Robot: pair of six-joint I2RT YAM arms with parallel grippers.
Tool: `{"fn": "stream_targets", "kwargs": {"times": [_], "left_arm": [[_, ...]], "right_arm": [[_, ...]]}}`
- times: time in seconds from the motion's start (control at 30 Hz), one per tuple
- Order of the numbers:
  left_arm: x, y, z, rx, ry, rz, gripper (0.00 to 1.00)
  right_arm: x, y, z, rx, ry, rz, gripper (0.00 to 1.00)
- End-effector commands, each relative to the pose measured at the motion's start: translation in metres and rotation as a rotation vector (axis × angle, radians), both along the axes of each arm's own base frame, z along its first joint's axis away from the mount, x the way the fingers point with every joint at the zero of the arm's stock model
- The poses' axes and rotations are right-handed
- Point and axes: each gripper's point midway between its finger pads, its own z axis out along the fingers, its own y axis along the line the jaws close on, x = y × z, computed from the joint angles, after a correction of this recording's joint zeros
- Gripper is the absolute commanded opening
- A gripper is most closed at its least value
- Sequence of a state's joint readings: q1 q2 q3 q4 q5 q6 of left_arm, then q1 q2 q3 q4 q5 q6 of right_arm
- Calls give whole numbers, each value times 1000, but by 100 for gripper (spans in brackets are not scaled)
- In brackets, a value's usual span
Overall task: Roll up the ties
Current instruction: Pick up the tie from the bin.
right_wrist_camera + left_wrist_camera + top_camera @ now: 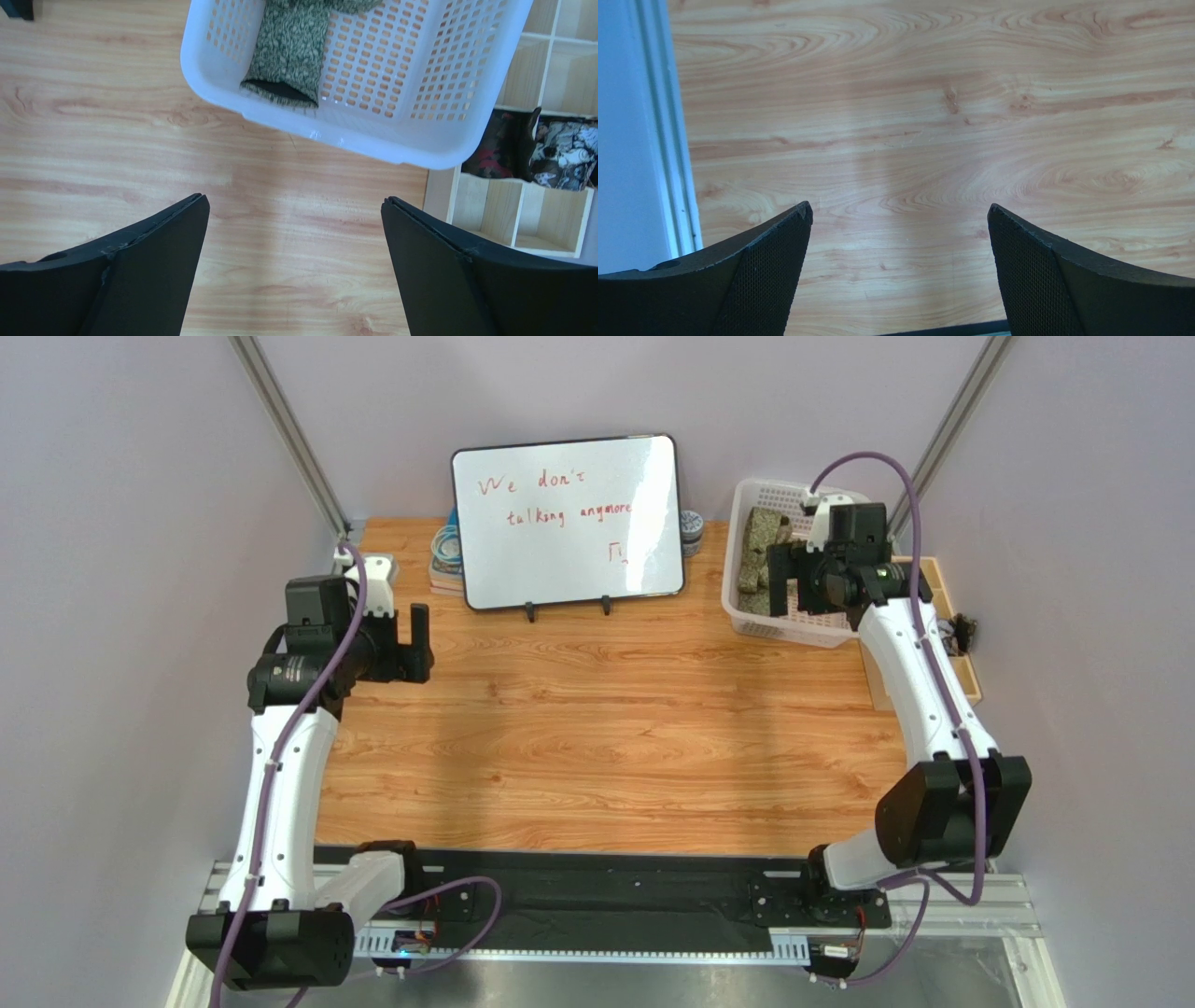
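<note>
Well, tie [291,42] in basket [382,143] (white).

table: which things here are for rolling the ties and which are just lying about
For the job: olive-green tie, lying in the white basket; left gripper and right gripper, both open and empty; likely the wooden divider box.
Lying about: whiteboard; small stack behind its left edge.
</note>
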State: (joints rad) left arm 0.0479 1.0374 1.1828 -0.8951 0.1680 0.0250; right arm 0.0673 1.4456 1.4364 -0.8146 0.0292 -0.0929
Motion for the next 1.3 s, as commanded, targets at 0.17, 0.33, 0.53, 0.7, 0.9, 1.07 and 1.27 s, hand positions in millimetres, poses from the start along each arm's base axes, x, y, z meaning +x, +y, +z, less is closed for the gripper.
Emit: {"fn": "stream_targets", "kwargs": {"times": [0.17,0.33,0.53,0.7,0.9,1.07,1.27], "left_arm": [[28,10,75,48,-305,30,99],[38,16,92,90,-409,35,99],[50,19,77,137,-352,1,100],[58,28,59,174,-268,18,99],[67,32,46,193,-207,15,99],[74,37,40,211,-172,34,99],[76,39,35,212,-152,48,99]], "right_arm": [[107,-41,34,83,-152,-188,100],[161,-46,20,96,-155,-186,100],[233,-49,-17,96,-187,-175,100],[272,-48,-61,88,-231,-161,100],[295,-35,-95,85,-247,-99,100],[289,-22,-134,86,-151,-80,100],[271,-34,-164,42,-41,-126,100]]}}
